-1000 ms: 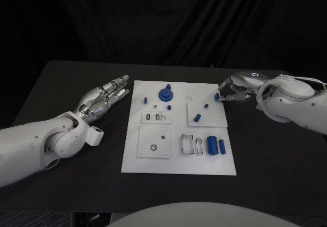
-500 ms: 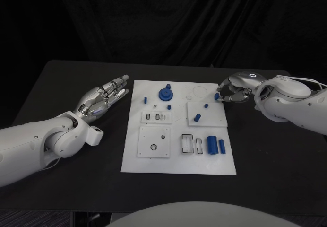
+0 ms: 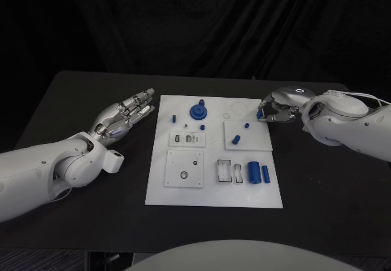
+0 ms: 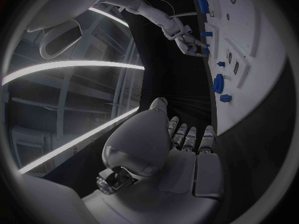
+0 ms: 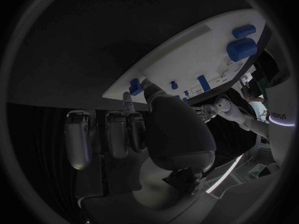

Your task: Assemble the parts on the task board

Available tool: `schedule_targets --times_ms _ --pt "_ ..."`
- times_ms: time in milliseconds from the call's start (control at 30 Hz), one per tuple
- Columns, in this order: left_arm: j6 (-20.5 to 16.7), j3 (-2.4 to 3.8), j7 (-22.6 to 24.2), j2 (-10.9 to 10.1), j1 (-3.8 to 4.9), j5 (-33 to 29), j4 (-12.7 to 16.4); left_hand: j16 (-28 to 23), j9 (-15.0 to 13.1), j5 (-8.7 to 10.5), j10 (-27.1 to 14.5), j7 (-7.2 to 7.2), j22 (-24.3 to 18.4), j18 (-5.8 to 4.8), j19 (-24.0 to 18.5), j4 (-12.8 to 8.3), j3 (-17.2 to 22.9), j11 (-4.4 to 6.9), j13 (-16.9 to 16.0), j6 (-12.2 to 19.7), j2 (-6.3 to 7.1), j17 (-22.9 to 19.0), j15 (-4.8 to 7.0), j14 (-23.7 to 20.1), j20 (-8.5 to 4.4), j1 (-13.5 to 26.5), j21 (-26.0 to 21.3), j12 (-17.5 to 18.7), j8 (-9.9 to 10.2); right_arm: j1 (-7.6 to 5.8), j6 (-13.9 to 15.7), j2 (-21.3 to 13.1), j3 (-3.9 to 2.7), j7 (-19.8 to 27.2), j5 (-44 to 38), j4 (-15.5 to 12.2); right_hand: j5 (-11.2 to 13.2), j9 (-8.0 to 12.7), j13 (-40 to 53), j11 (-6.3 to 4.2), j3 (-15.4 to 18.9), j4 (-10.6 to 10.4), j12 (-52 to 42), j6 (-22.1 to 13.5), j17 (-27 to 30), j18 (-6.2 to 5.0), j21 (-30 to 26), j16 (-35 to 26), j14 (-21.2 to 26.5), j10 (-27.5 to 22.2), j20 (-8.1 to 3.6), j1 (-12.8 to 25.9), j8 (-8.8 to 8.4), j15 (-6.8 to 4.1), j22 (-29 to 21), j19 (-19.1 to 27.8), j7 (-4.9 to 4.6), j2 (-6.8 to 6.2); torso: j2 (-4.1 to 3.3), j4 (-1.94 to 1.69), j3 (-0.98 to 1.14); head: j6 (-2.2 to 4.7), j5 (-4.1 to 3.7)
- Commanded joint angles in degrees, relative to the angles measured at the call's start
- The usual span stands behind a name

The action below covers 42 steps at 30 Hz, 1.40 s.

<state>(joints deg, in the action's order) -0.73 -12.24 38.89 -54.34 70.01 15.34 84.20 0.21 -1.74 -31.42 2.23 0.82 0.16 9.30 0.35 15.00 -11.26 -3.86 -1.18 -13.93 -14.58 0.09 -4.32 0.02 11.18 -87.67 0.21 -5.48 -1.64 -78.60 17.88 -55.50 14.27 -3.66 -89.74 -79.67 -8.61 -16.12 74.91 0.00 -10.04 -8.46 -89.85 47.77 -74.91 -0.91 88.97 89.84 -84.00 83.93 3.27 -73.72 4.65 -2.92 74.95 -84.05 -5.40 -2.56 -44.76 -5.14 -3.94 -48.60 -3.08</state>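
The white task board (image 3: 213,195) lies mid-table. At its far right edge my right hand (image 3: 278,110) pinches a small blue peg (image 3: 260,114) between thumb and a fingertip; the right wrist view shows that peg (image 5: 135,85) at the board's rim (image 5: 187,50). My left hand (image 3: 126,116) is open, its fingers stretched flat beside the board's left edge, holding nothing. On the board sit a blue gear knob (image 3: 198,112), small pegs (image 3: 173,119) (image 3: 246,125), a slanted peg (image 3: 235,140) and two blue cylinders (image 3: 253,171).
White inset plates with slots (image 3: 186,168) and rectangular cut-outs (image 3: 224,170) take up the board's near half. Black tabletop (image 3: 326,186) runs around the board on all sides. In the left wrist view my left hand (image 4: 181,144) lies beside the board (image 4: 261,35).
My right wrist has shifted slightly toward the board, with the blue peg still at its fingertips in about the same spot. The left hand has not moved.
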Motion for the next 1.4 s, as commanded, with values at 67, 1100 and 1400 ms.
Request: schedule_targets --times_ms 67,1100,1400 --pt "0.8 0.04 3.5 0.0 -0.11 -0.2 0.1 -0.2 0.0 -0.22 -0.2 0.14 0.1 1.06 -0.1 0.2 0.3 -0.4 0.0 0.2 0.01 -0.1 -0.25 0.0 0.23 -0.4 0.1 0.3 -0.1 0.18 -0.5 0.1 -0.03 -0.9 -0.1 0.3 -0.4 0.0 15.1 0.36 -0.1 -0.1 -0.2 -0.2 -15.1 0.51 -0.3 0.2 -6.0 6.1 0.17 -0.4 -0.25 -0.08 14.5 -5.0 -0.08 -0.1 -0.01 0.05 -0.01 -0.07 0.04" --pt "1.0 0.04 3.0 -0.2 -0.14 -0.2 0.1 -0.2 -0.1 -0.23 -0.1 0.23 0.1 1.05 0.0 0.1 0.5 -0.71 0.0 0.1 0.07 -0.1 -0.31 0.0 0.32 -0.4 0.1 0.2 -0.1 0.26 -1.3 1.6 -0.06 -1.1 -0.1 2.0 -1.7 -0.7 15.1 -0.1 -0.4 0.1 -0.2 3.7 -15.1 0.37 -0.8 0.2 -6.0 6.1 -0.04 -1.6 1.18 -0.4 14.3 -4.7 0.52 0.65 0.0 0.03 -0.01 -0.53 -0.05" --pt "1.1 0.04 2.9 -0.2 -0.15 -0.2 0.0 -0.2 -0.1 -0.23 -0.1 0.23 0.1 1.05 0.0 0.1 0.5 -0.71 0.0 0.1 0.07 -0.1 -0.31 0.0 0.32 -0.4 0.1 0.2 -0.1 0.3 -0.5 1.8 -0.06 -0.9 -0.1 2.1 -2.0 -1.3 15.1 -0.71 -0.8 0.4 -0.2 6.0 -15.1 0.35 -0.8 0.2 -6.0 6.1 -0.43 -2.5 2.04 -0.88 14.3 -4.7 1.31 1.32 -0.02 0.01 -0.04 -0.66 -0.02"
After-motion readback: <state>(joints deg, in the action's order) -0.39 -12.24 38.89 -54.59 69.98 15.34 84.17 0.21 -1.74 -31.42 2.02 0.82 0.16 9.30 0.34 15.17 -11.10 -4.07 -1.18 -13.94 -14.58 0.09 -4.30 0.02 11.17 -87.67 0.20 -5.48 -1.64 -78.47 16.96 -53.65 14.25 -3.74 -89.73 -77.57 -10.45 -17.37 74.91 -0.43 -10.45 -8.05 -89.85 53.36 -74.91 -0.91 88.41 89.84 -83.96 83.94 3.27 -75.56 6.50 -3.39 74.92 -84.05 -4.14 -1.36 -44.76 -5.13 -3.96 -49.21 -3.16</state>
